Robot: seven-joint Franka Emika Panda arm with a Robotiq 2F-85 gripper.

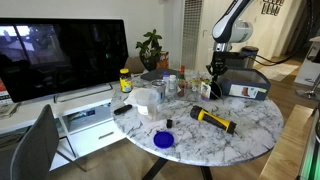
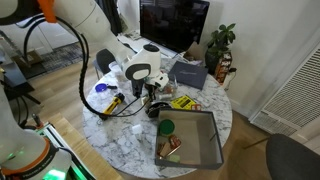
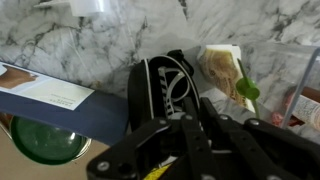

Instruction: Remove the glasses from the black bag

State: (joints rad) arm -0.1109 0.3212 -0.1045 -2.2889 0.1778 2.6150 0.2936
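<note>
The grey box (image 1: 245, 82) sits at the table's edge; in an exterior view (image 2: 195, 145) its open top shows small items inside. Its white-and-blue panel appears in the wrist view (image 3: 50, 97). My gripper (image 1: 214, 70) (image 2: 152, 98) hangs low over the marble table, beside the box. In the wrist view my fingers (image 3: 186, 112) are close together above the open black bag, with a white-striped item inside, which lies over bare marble outside the box.
A yellow-and-black torch (image 1: 213, 120), a blue lid (image 1: 163, 139), a white cup (image 1: 147, 98) and bottles (image 1: 172, 84) crowd the table. A green lid (image 2: 167, 127) (image 3: 40, 142) lies in the box. A grey box (image 2: 188, 72), a plant (image 1: 151, 46) and a TV (image 1: 60, 55) stand around.
</note>
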